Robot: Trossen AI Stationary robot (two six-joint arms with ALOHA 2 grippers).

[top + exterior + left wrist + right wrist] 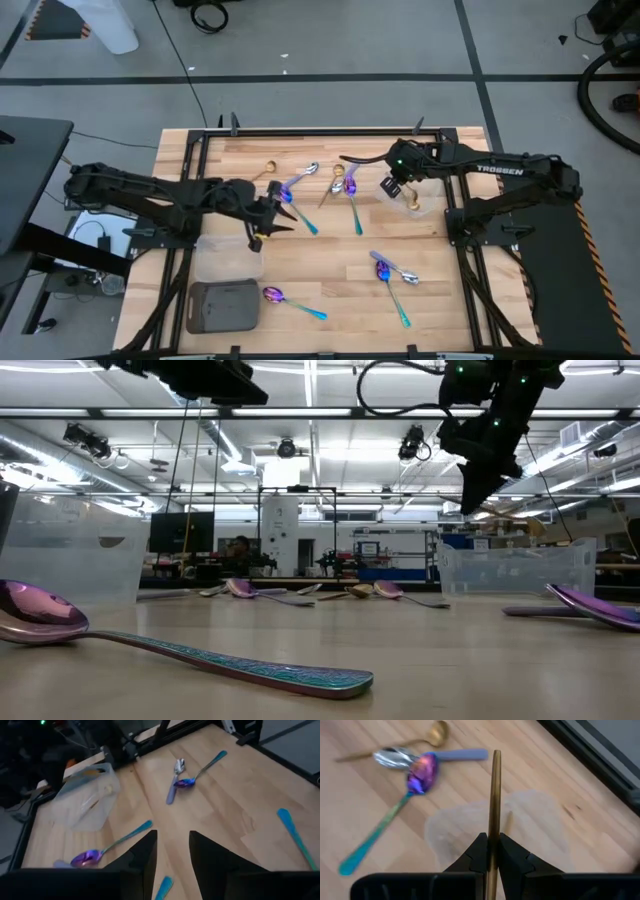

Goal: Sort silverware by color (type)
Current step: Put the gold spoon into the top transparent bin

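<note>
Right gripper [491, 851]: jaws are pinched narrow on a gold utensil [495, 795], gripped low on its slim handle, the shaft standing out ahead of the fingertips. Directly beyond the jaws a clear plastic tray [520, 827] is seen on the wooden table [330, 275], with what looks like another gold piece already inside it. In the high view the right gripper [400, 182] is placed just over that tray [420, 205].

Step judged in hand: the gold utensil is being delivered to the gold tray. To be done well, the handle's far end should be brought inside the tray walls before release, the shaft kept clear of the rim, and the jaws opened only once the piece is low, so it is not bounced out.

Left gripper [172, 855]: jaws are parted moderately, nothing between them. Ahead of them an iridescent spoon [107, 847] with a teal handle lies just beside one fingertip; farther out a silver spoon [175, 780] and a second purple one [202, 770] lie crossed, touching. A second clear tray [85, 795] lies off to one side of these jaws.

Other silverware is scattered loose, well apart from both jaws, including a spoon [290, 300] near a dark grey tray [222, 305].
</note>
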